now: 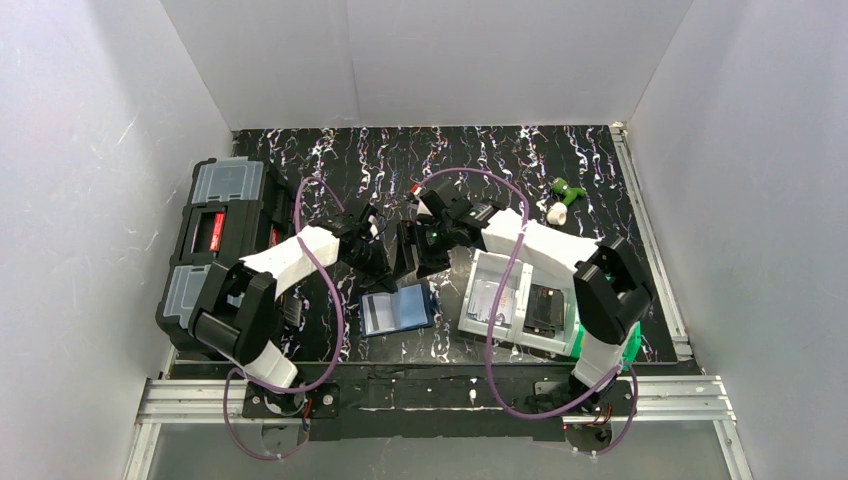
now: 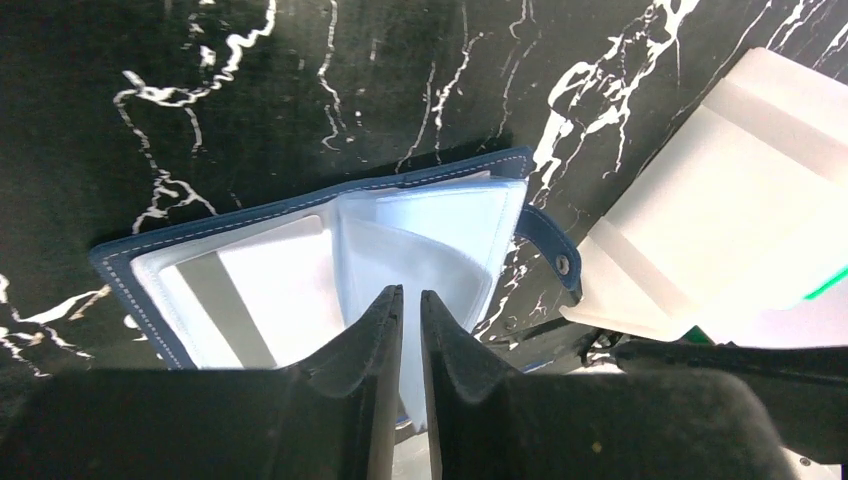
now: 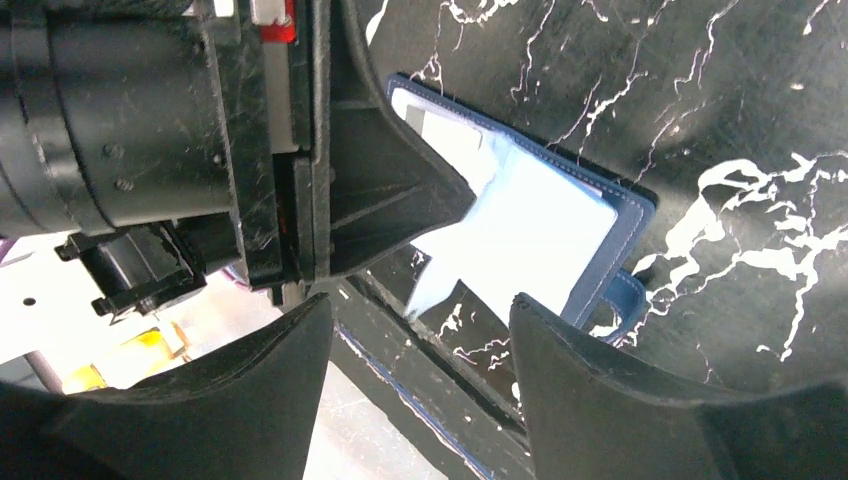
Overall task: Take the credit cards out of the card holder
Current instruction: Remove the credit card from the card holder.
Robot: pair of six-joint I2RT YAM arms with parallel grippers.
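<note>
Seen from above, a black table (image 1: 600,170) with white marble veining sits inside white walls. At the far left stands a black toolbox (image 1: 222,232) with clear lids and red parts inside. Next to it the left arm, white and black, reaches toward the middle of the table. The left gripper (image 2: 411,292) points down at the card holder (image 1: 397,310), its fingers closed to a thin slit and pinching one of the pale blue sleeves (image 2: 440,215). The right wrist view shows that sleeve lifted up to the fingertips. The card holder – a small navy case with white stitching – lies open and flat on the table near the middle, closer to the front edge, between the two arm bases and just left of a white tray (image 1: 497,290). Its snap tab (image 2: 553,250) sticks out on the side toward the tray. One pale card (image 2: 250,295) with a grey stripe sits inside a sleeve on the left half of the case. The right gripper (image 3: 420,330) hangs just above the case and the left gripper – its fingers spread wide with nothing between them. Right of the case, the white tray holds clear and dark compartments beneath the right arm. Far right, toward the back, lies a small green and white object (image 1: 563,198), too small to identify
</note>
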